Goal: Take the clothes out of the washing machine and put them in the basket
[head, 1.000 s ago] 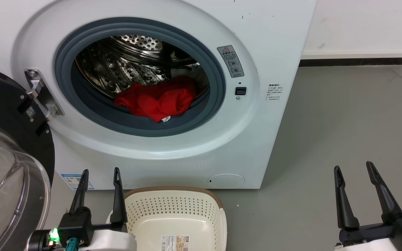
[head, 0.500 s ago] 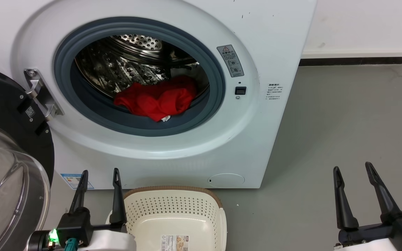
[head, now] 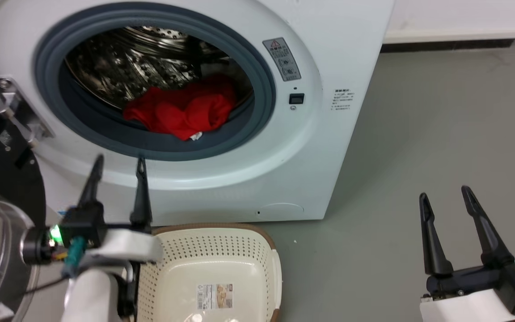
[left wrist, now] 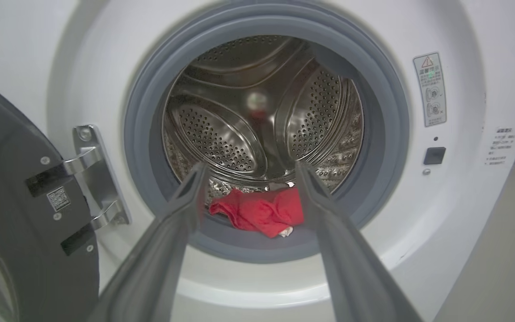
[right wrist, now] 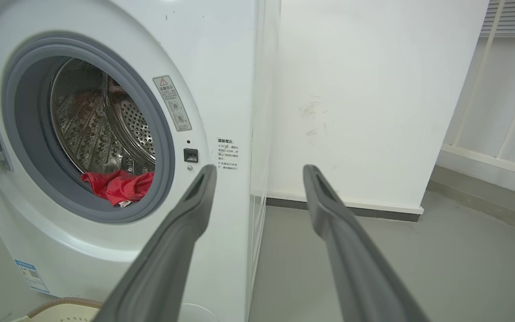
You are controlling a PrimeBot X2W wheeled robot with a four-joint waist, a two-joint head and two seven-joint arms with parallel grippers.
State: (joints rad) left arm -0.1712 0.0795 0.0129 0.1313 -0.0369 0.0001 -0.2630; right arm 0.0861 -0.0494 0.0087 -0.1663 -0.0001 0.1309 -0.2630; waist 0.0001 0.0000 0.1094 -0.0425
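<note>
Between swung-out door (head: pixel 2 179) and basket (head: pixel 215 250), left claw (head: pixel 120 158) gapes empty toward clothes (head: pixel 181 109); right claw (head: pixel 444 192) gapes too, well aside.

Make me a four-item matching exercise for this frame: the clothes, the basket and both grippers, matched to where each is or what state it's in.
1 clothes
2 basket
3 left gripper
4 right gripper

A open, over bare floor right of the washing machine
B in the drum, near its front edge
C open, aimed at the drum's mouth
D on the floor before the machine, no clothes in it

Pairs: 1-B; 2-D; 3-C; 4-A
</note>
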